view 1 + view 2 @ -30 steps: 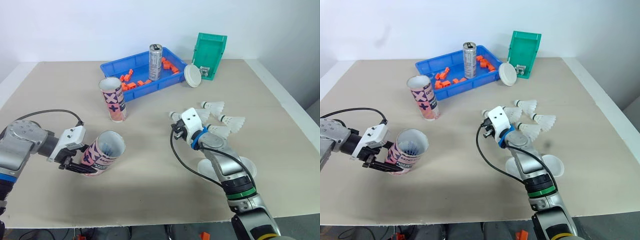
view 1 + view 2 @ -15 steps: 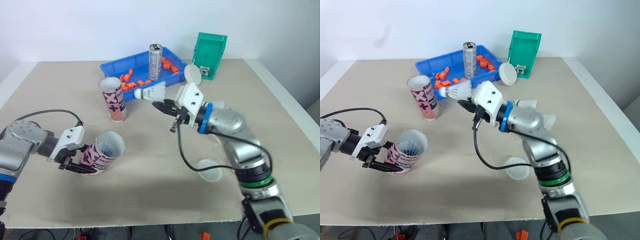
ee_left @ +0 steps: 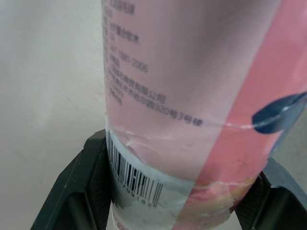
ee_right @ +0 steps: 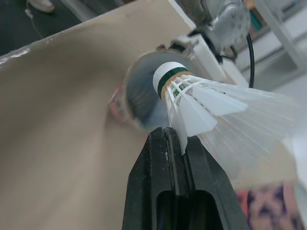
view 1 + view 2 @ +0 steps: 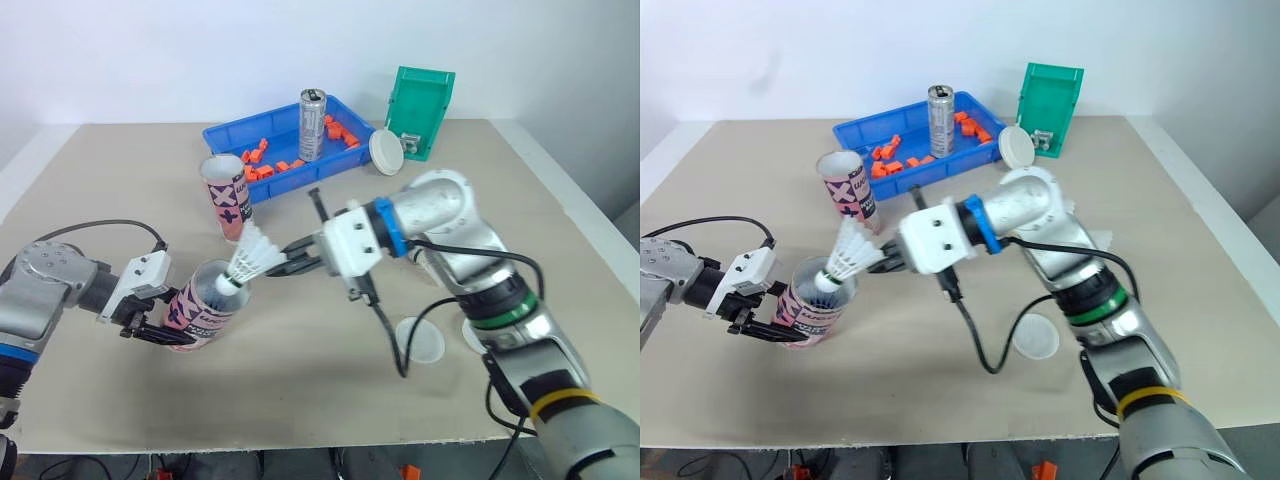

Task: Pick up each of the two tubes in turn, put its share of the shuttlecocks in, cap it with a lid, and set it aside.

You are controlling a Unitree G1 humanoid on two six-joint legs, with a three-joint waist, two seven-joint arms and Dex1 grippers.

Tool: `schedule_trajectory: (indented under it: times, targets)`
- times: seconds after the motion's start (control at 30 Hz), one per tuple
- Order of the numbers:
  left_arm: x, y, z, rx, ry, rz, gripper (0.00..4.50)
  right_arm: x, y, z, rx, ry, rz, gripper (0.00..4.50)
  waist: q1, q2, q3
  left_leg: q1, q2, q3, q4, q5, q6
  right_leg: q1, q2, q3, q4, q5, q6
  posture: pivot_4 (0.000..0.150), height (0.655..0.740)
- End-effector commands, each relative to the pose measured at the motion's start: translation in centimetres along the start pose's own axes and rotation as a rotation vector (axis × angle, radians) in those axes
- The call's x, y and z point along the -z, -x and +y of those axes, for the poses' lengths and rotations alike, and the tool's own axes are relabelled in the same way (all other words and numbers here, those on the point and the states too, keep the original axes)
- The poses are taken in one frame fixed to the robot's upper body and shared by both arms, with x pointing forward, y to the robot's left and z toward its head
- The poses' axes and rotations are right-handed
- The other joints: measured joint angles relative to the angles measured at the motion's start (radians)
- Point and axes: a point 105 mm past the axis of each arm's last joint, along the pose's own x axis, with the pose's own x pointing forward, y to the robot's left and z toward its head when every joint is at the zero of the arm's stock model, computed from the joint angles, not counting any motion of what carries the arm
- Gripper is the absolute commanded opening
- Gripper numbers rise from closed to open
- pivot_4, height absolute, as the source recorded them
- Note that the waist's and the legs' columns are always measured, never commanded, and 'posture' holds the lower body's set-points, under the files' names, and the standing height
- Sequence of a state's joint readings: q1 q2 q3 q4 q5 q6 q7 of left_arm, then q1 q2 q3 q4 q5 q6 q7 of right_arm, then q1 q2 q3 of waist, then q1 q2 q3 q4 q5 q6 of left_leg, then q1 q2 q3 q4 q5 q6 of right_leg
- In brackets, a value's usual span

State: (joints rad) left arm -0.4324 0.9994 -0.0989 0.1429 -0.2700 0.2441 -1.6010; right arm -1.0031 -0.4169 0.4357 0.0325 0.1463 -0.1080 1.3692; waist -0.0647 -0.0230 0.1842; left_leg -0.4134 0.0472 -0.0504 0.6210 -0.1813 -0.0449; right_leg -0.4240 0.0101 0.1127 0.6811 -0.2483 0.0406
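- Gripping the pink tube [image 5: 200,308] low on its body, the left gripper [image 5: 150,328] clamps it tilted.
- Right gripper [image 5: 283,266] pinches a shuttlecock [image 5: 250,257] by its feathers, with the cork at the tube's open mouth.

Left arm low by desk's left edge, left pincer [image 5: 163,328] clamped around tilted tube [image 5: 205,305]. Right arm stretched toward it, right pincer [image 5: 282,267] pinching shuttlecock [image 5: 250,258] feathers.

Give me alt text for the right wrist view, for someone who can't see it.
The right gripper pinches a white shuttlecock by its feathers, its green-banded cork tip at the open mouth of a pink tube. A beige table lies behind.
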Motion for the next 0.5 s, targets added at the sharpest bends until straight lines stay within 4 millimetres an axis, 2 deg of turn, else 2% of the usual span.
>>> schedule_trajectory:
  times: [0.03,0.1,0.17,0.2,0.23,0.3,0.4,0.5]
  targets:
    - [0.4,-0.4,0.0,0.001,0.004,0.006,2.75,-0.5,-0.1,-0.8,-0.016,0.051,0.003,0.05,0.004,0.0,0.0,-0.001,0.0,0.0,0.0,0.0,0.0,-0.001,-0.001,0.0,0.0,0.0,0.0,0.15,0.74]
    - [0.4,-0.4,0.0,0.0,0.004,0.006,2.75,-0.6,-0.6,-1.1,-0.036,-0.004,0.004,0.52,0.004,0.001,0.0,-0.001,0.0,0.0,0.0,0.0,0.0,-0.001,-0.001,0.0,0.0,0.0,0.0,0.15,0.74]
    - [0.4,-0.5,0.0,0.001,0.003,0.005,2.75,-1.0,-0.7,-1.4,-0.041,-0.017,-0.015,1.29,0.005,0.001,0.0,-0.001,0.0,0.0,-0.001,0.0,0.0,-0.001,0.0,0.0,0.0,0.0,0.0,0.15,0.74]
    - [0.4,-0.5,0.0,0.001,0.003,0.005,2.75,-1.3,-0.7,-1.9,-0.021,-0.028,-0.025,1.58,0.006,0.001,0.0,-0.001,0.0,-0.001,-0.001,0.0,0.0,-0.001,0.0,-0.001,0.001,0.0,-0.001,0.15,0.74]
    - [0.4,-0.5,0.0,0.002,0.002,0.005,2.75,-1.7,-0.4,-1.8,-0.027,-0.047,-0.044,2.02,0.006,0.001,0.0,-0.001,0.0,-0.002,-0.001,0.0,0.0,-0.001,0.0,-0.002,0.001,-0.001,-0.001,0.15,0.74]
    - [0.4,-0.5,-0.1,0.003,0.001,0.006,2.75,-2.5,0.2,-1.5,-0.03,-0.107,-0.091,2.61,0.01,0.001,0.0,-0.001,0.0,-0.002,-0.001,0.0,0.0,-0.001,0.0,-0.002,0.001,0.0,-0.001,0.15,0.74]
    - [0.4,-0.6,-0.2,0.005,-0.001,0.008,2.75,-3.1,1.8,-1.3,0.027,-0.224,-0.151,2.61,0.015,0.0,0.0,-0.002,0.0,-0.003,0.0,0.0,0.0,-0.001,0.0,-0.002,0.001,-0.001,-0.001,0.15,0.74]
    - [0.3,-0.6,-0.3,0.008,-0.001,0.007,2.75,-2.2,4.5,-1.2,0.184,-0.338,-0.14,2.61,0.016,0.0,0.0,-0.001,0.0,-0.003,-0.001,0.0,0.0,-0.001,0.0,-0.002,0.0,-0.001,-0.002,0.15,0.74]
